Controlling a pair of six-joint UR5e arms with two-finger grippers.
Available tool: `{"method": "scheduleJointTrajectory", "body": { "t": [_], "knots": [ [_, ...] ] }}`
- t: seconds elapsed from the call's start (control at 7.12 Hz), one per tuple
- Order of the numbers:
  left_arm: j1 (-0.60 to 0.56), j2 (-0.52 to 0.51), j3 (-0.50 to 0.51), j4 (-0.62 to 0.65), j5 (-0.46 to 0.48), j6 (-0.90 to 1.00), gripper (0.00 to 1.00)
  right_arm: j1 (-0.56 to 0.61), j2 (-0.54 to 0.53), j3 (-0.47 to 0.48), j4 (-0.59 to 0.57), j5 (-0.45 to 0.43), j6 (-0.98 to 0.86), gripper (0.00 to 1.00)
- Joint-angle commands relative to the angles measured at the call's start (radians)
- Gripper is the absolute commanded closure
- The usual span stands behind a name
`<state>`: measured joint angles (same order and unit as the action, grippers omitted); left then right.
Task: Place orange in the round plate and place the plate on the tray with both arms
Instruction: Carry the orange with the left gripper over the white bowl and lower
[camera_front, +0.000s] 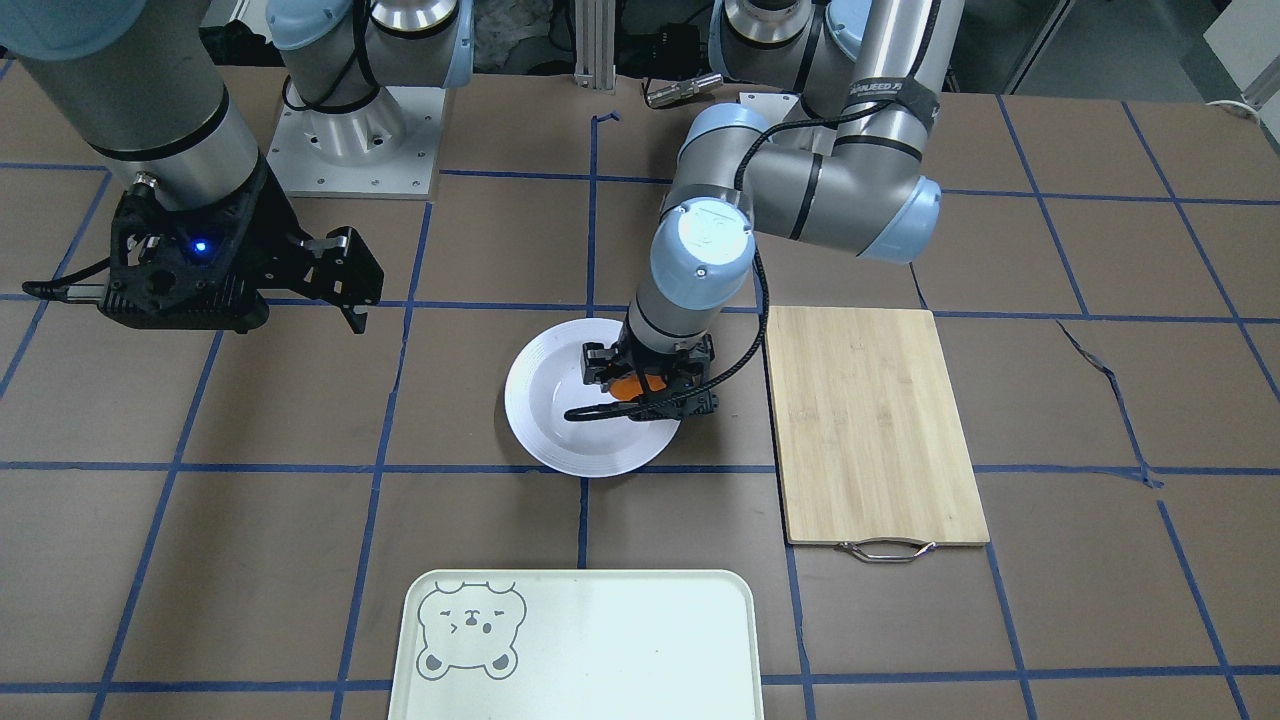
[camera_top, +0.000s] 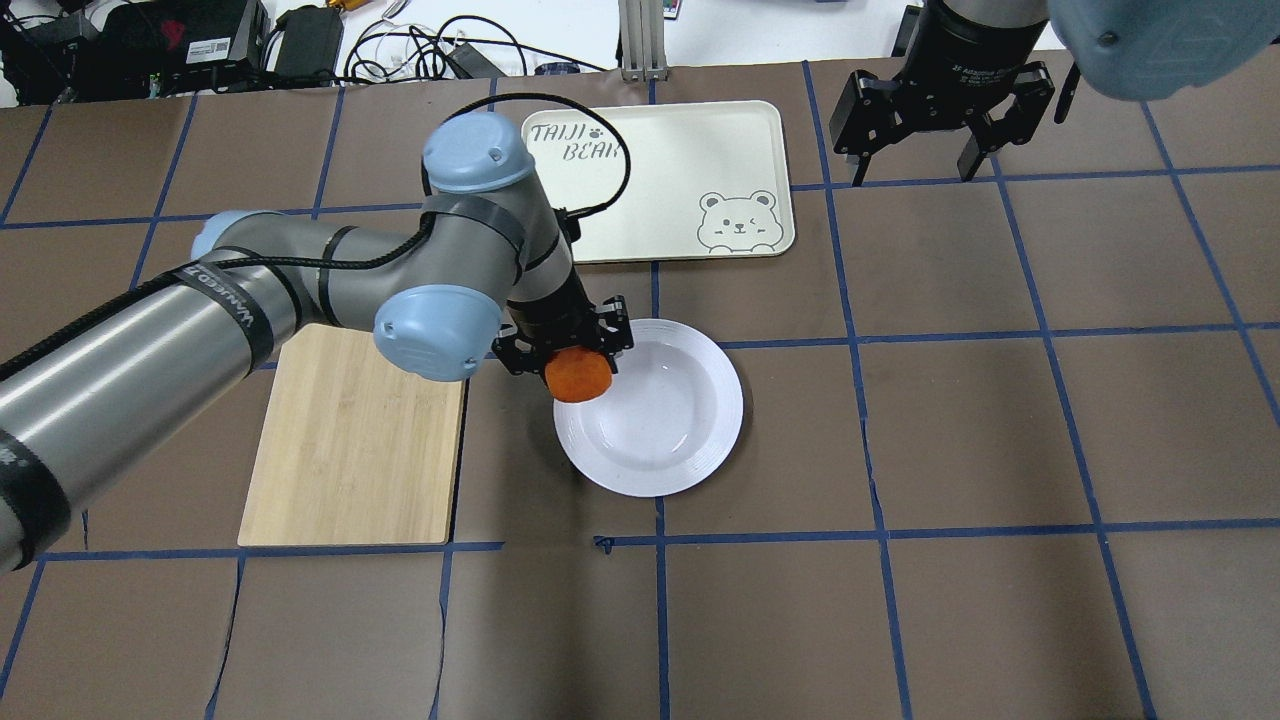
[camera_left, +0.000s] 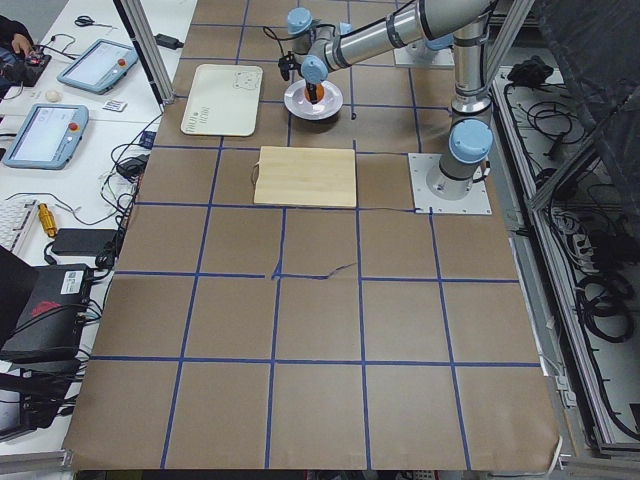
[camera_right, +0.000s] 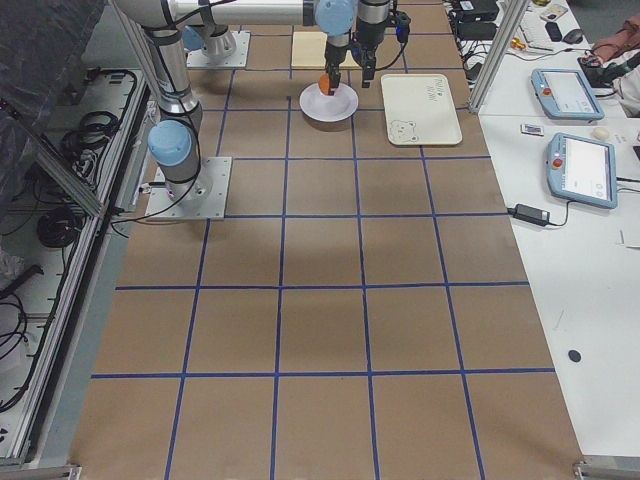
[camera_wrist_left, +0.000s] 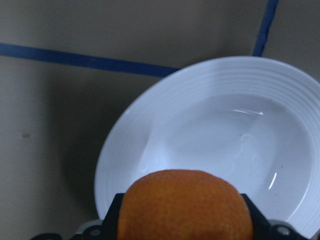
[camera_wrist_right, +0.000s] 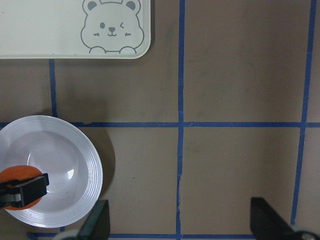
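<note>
1. The table (camera_top: 950, 450) is covered in brown paper and gridded with blue tape. White benches strewn with cables (camera_top: 420, 50) stand past its far edge, and more cables lie on the floor behind the robot's bases.
2. Counted, there are two arms, two claws, one orange, one plate, one tray, one board and two tablets (camera_right: 583, 168) on the bench.
3. The left claw (camera_top: 568, 352) points down and pinches the orange (camera_top: 580, 378) between its fingers.
4. The plate (camera_top: 650, 480) lies on the table under that claw. The orange hangs over the plate's rim on the robot's left side, and the right side view shows it above the plate, not resting in it.
5. The tray (camera_top: 650, 200) lies beyond the left claw, away from the robot and apart from the plate.
6. The bamboo board (camera_top: 350, 450) lies on the left claw's outer side, just beside the plate.
7. The right claw (camera_top: 912, 178) is spread wide with nothing between its fingers. It hangs well apart from the left claw and high over the table, beside the tray's end.
8. The left arm (camera_top: 150, 350) covers part of the tray's lettering and one corner of the board.
9. In the front view a cable hides part of the left claw, and the tray is cut off at the lower edge.
10. The right arm (camera_front: 130, 90) is cut off at the frame edge, and the left wrist view cuts off the orange's lower half.
</note>
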<state>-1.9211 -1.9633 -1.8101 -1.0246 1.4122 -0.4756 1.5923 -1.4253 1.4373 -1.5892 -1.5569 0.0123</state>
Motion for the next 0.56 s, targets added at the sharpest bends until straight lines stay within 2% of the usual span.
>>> {"method": "scheduleJointTrajectory", "body": {
  "t": [0.0,0.14,0.42],
  "knots": [
    [-0.030,-0.054,-0.003,0.034,0.001,-0.021,0.77,0.000,0.000,0.000,0.000,0.000,0.000,0.00],
    [-0.032,-0.063,-0.005,0.034,0.004,-0.023,0.02,0.000,0.002,0.000,0.000,0.001,0.000,0.00],
    [-0.030,-0.049,0.006,0.032,-0.001,-0.021,0.00,-0.018,0.002,0.002,0.003,0.049,0.002,0.00]
  ]
}}
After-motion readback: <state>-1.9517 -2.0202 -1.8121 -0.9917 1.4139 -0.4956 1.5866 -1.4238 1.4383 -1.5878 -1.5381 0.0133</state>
